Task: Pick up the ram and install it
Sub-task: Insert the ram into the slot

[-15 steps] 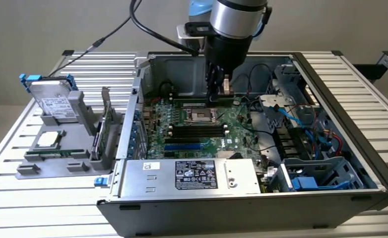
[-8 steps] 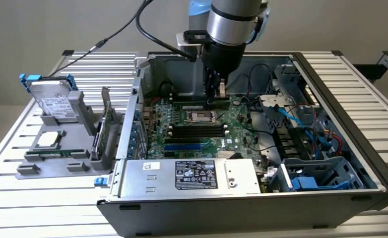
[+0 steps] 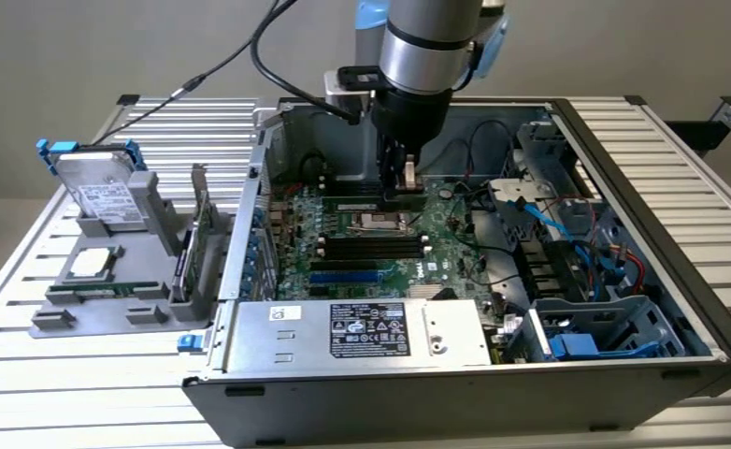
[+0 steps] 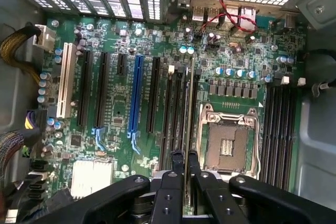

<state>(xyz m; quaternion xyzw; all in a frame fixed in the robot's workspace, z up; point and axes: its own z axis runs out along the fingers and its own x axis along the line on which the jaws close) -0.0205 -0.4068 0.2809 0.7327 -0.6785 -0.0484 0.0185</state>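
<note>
In the exterior view, the claw (image 3: 397, 187) hung inside the computer case (image 3: 465, 407), low over the motherboard (image 3: 379, 253). In the wrist view, it was clenched on the ram (image 4: 187, 103), held edge-on just above the black memory slots (image 4: 169, 114). The install step looked under way. I think the stick needed to line up straight with one slot.

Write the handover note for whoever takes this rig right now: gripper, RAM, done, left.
Grip: the gripper is shut on the thin green RAM stick, held edge-on between its fingers.
Where: inside the open dark computer case, above the green motherboard, lined up with the black memory slots beside the empty silver processor socket.
Done: stick picked up, brought to the slots.
Left: seating unconfirmed; not released.
</note>
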